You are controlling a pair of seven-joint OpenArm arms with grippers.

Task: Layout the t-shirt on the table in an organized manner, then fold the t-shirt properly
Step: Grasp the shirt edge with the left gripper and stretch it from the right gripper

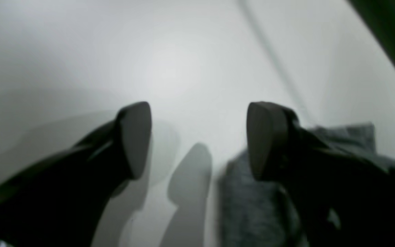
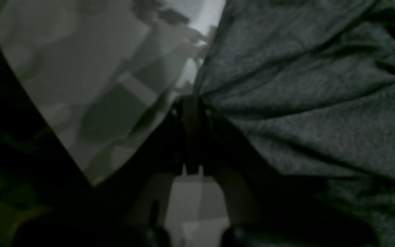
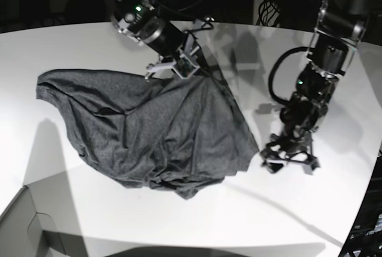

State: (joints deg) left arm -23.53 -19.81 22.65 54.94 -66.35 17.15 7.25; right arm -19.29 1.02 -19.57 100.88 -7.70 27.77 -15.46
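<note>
left wrist view: the left gripper has its two dark fingers spread wide with nothing between them, only bare white table in the gap. a bit of the grey t-shirt lies just beside and partly behind the finger on the picture's right; contact cannot be told. a faint straight line crosses the tabletop toward the upper right. right wrist view: the right gripper has its jaws pressed together, pinching the edge of the t-shirt, whose creases fan out from the pinch across the right side of the picture. to the left, pale table under shadow, blurred. base view: the t-shirt lies rumpled in a rough fan on the white table, wide at the left, gathered in folds toward the near middle. its far corner rises to the right gripper near the table's back edge. the left gripper stands low over the table just beside the shirt's right-hand edge, apart from it. a grey box corner shows at bottom left.
</note>
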